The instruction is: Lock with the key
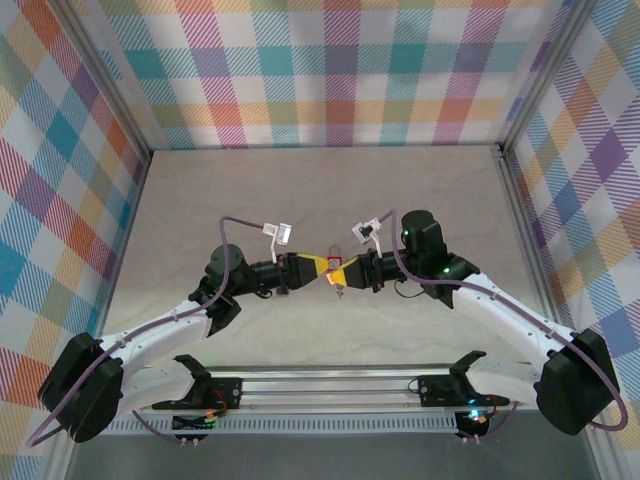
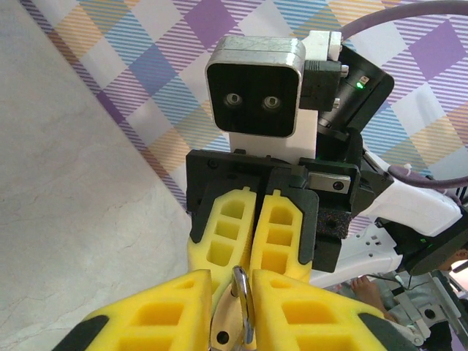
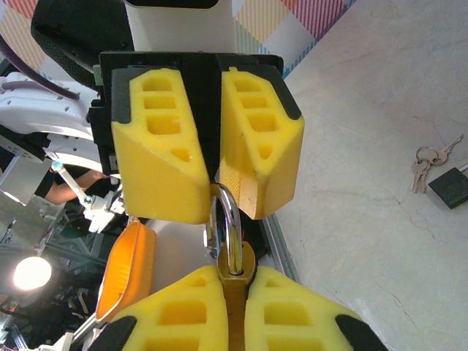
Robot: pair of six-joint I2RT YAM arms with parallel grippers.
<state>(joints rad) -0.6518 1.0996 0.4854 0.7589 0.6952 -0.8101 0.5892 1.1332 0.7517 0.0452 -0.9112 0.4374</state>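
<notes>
We are seeing the two arms meeting in mid-air above the tabletop, tool to tool. The right tool is pinching the brass padlock by its body, its yellow fingers pressing in on both sides, and the padlock is sitting at the very tips of that tool. The steel shackle is pointing straight out ahead of the right tool, its top reaching in between the fingers of the left tool. Those fingers are standing close on either side of the shackle with only a thin gap between them. We cannot tell whether they are actually gripping it. Looking from the left wrist, we are seeing the shackle edge-on between the left tool's fingertips, with the right tool directly ahead. Down below the right tool, well apart from it, a bunch of keys is lying on the tabletop just beside a dark padlock.
</notes>
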